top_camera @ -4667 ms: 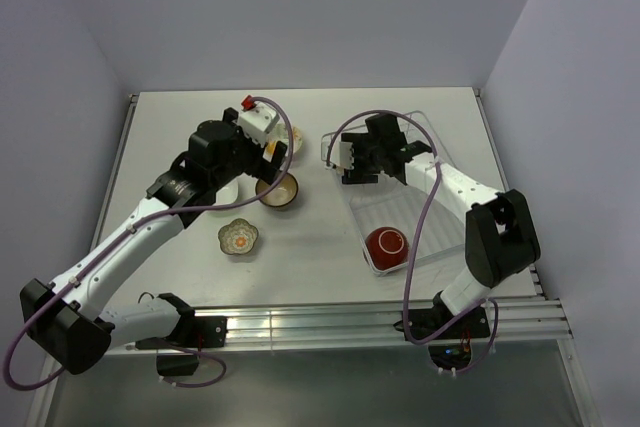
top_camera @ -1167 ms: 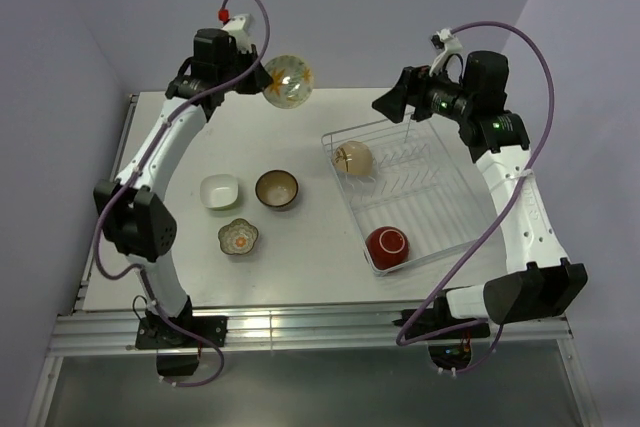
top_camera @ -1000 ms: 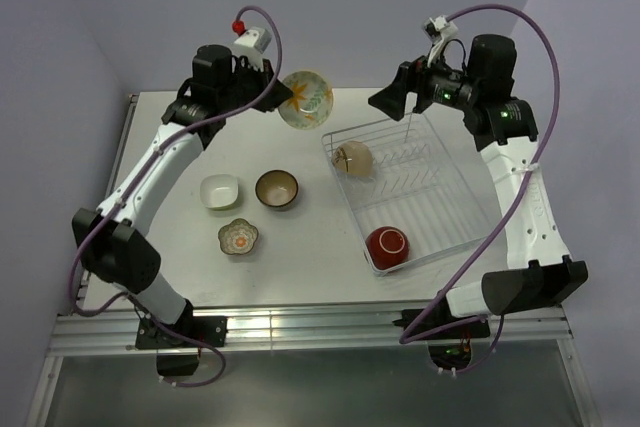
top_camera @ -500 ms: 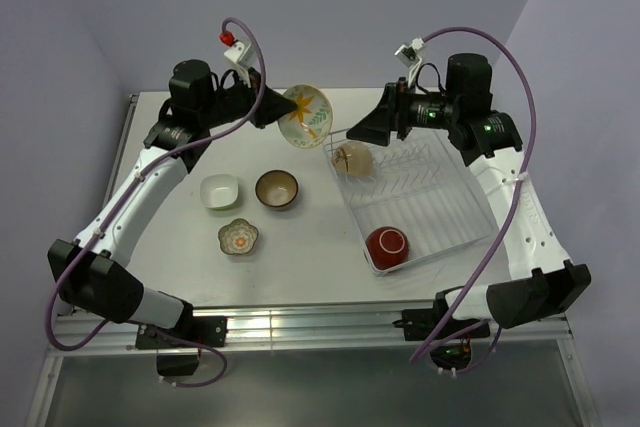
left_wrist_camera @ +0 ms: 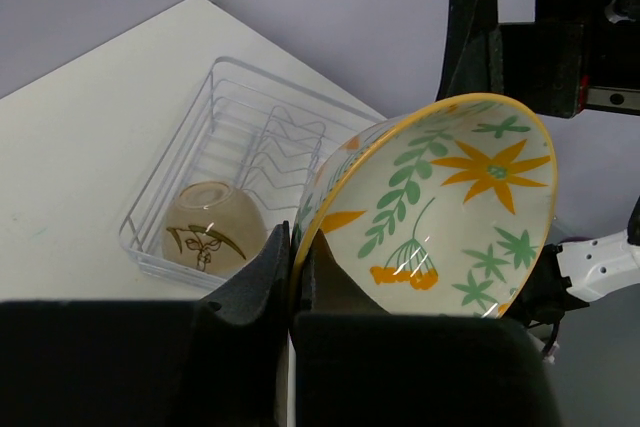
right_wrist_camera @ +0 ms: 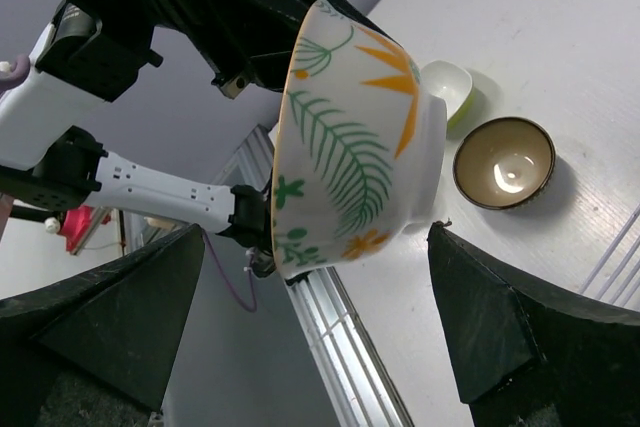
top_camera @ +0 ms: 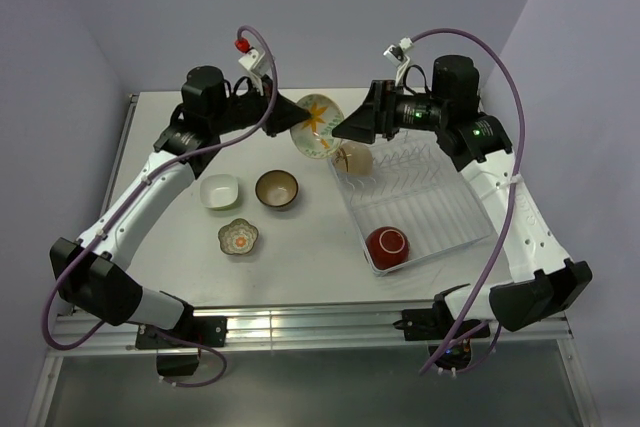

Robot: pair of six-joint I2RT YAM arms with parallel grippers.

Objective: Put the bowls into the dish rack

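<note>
My left gripper (top_camera: pixel 296 113) is shut on the rim of the cream bowl with orange flowers (top_camera: pixel 317 125), holding it tilted in the air just left of the dish rack (top_camera: pixel 440 209). The left wrist view shows its fingers (left_wrist_camera: pixel 268 265) pinching that bowl (left_wrist_camera: pixel 440 202). My right gripper (top_camera: pixel 343 130) is open and faces the bowl from the right. In the right wrist view the bowl (right_wrist_camera: pixel 350 142) sits between the spread fingers (right_wrist_camera: pixel 130 317); contact is unclear. A red bowl (top_camera: pixel 387 244) and an overturned beige bowl (top_camera: pixel 352 158) lie in the rack.
On the table left of the rack stand a dark brown bowl (top_camera: pixel 277 189), a white bowl with a yellow-green outside (top_camera: pixel 219 190) and a flower-shaped patterned bowl (top_camera: pixel 239 237). A metal rail (top_camera: pixel 330 322) runs along the near edge. Walls close the back and sides.
The left arm has carried the flowered bowl right and up towards the rack. The right gripper has moved left to meet it, staying open.
</note>
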